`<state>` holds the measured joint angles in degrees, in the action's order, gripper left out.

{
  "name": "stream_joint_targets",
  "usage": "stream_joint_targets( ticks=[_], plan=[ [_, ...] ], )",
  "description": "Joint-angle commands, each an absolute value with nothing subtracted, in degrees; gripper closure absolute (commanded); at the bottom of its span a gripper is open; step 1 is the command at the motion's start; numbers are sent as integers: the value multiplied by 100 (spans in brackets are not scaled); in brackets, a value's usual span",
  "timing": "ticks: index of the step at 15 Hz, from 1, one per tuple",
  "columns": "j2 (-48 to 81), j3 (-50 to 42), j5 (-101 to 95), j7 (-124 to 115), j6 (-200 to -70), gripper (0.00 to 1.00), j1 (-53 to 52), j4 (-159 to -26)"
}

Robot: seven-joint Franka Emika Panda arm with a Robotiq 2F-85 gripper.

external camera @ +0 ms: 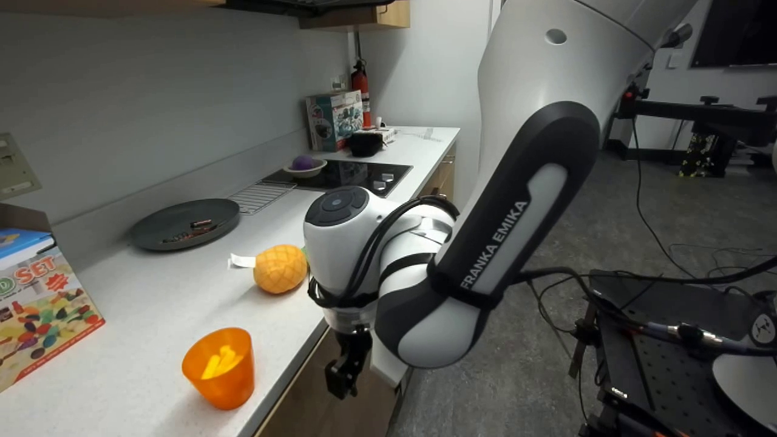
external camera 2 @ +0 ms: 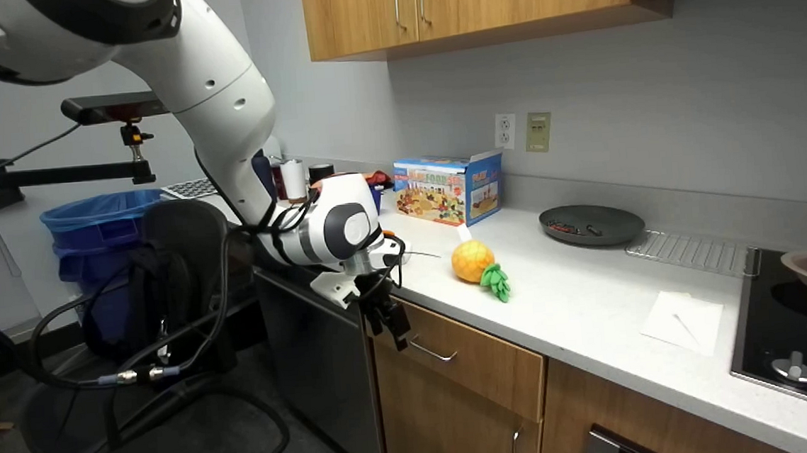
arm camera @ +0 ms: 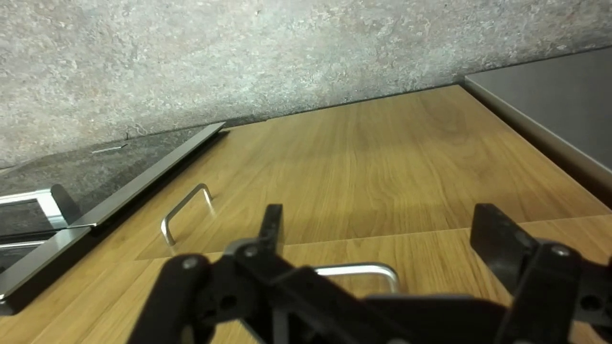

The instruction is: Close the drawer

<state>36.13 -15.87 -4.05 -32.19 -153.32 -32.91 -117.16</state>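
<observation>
The wooden drawer [external camera 2: 492, 369] is under the counter edge in an exterior view, and its front looks flush or nearly flush with the cabinet. Its metal bar handle [external camera 2: 435, 351] is on the front. My gripper [external camera 2: 398, 332] points down in front of the drawer's end, beside the handle. In the wrist view my gripper [arm camera: 377, 224] is open, with its fingers wide apart and nothing between them. The drawer front [arm camera: 440, 263] and part of its handle [arm camera: 363, 270] show behind the fingers; a finger hides the rest of the handle. My gripper [external camera: 343, 379] also shows beside the counter in an exterior view.
Below the drawer is a cabinet door with a handle [arm camera: 186, 212]. A dark appliance front [external camera 2: 321, 374] stands beside it. On the counter [external camera 2: 566, 314] are a toy pineapple [external camera: 280, 269], an orange cup [external camera: 227, 385] near the edge and a dark pan [external camera 2: 592, 225].
</observation>
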Motion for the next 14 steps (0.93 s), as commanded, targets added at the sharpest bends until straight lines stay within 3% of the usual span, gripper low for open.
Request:
stream_joint_targets(
  ticks=[1, 14],
  plan=[
    [3583, -1403, -634, -3361, -15307, 0, -3095, -11701],
    [4836, -2341, -228, -3929, -18377, 0, -3816, -11556]
  ],
)
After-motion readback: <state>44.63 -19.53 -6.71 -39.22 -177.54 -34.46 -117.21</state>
